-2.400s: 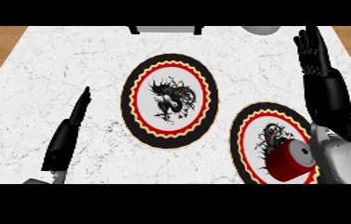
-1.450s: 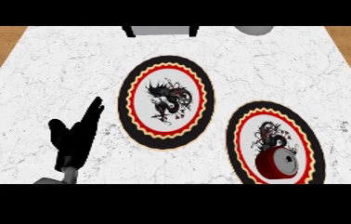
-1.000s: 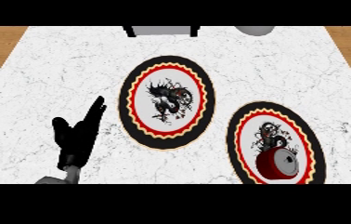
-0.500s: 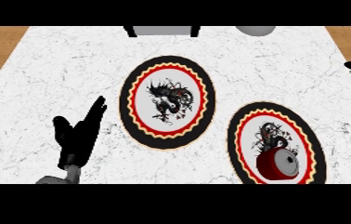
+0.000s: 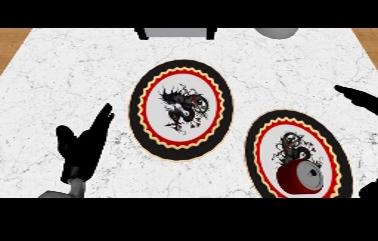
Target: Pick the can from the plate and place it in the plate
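- Two plates: the red can (image 5: 301, 177) is lying at six o'clock on the right plate (image 5: 260, 144), ungrasped; the centre plate (image 5: 140, 119) is waiting.
- Right hand (image 5: 359, 98) is re-entering at three o'clock, its grip state unclear; left hand (image 5: 83, 144) is resting released.

right hand (image 5: 359, 97): only the fingers and part of the thumb show, the rest is cut off by the right edge.
near plate (image 5: 259, 150): lower rim is cut off.

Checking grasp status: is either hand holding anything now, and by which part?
Nothing is held. The red cylindrical can lies untouched on the right patterned plate; left hand open, right hand apart.
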Motion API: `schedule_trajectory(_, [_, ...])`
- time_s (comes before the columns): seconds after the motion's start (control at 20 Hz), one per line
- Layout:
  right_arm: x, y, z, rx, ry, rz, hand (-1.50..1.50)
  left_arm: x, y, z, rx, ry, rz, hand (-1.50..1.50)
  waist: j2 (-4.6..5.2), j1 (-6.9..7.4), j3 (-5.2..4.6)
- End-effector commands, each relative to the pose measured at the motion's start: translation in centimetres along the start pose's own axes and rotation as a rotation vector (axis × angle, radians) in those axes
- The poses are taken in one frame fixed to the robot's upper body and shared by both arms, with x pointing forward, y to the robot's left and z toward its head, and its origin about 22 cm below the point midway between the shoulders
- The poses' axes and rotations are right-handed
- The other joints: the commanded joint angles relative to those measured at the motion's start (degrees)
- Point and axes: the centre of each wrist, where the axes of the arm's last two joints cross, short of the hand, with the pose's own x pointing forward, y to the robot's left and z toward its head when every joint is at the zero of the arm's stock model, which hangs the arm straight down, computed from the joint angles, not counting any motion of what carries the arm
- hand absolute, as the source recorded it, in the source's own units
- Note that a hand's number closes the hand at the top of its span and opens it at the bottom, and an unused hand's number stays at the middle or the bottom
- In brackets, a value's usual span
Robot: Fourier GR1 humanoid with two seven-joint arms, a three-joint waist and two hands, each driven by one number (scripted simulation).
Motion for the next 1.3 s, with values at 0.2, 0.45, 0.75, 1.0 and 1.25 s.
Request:
schedule_trajectory(0.2, [0.3,2.9,-0.1,0.082,0.012,-0.022,-1.50,-2.4,-0.4,-0.4,-0.010,0.061,0.032,0.00,0.32,-0.41,-0.34])
schedule_trajectory(0.45, [0.9,3.8,0.4,0.060,0.029,0.015,-1.50,-2.2,-1.3,-0.6,-0.016,0.067,0.023,0.00,0.33,-0.44,-0.33])
schedule_trajectory(0.75, [1.6,5.7,-0.9,0.039,0.092,0.108,-1.50,-0.1,0.2,0.0,-0.025,0.086,0.027,0.00,0.35,-0.07,-0.31])
schedule_trajectory(1.0, [3.0,7.0,-2.9,0.049,0.109,0.123,-1.50,-1.4,-1.9,-0.2,-0.012,0.062,0.016,0.00,0.42,0.29,-0.33])
schedule_trajectory(1.25, [0.6,7.7,-3.9,0.093,0.103,0.112,-1.50,-2.5,-1.5,1.4,-0.014,0.071,0.033,0.00,0.37,0.21,-0.31])
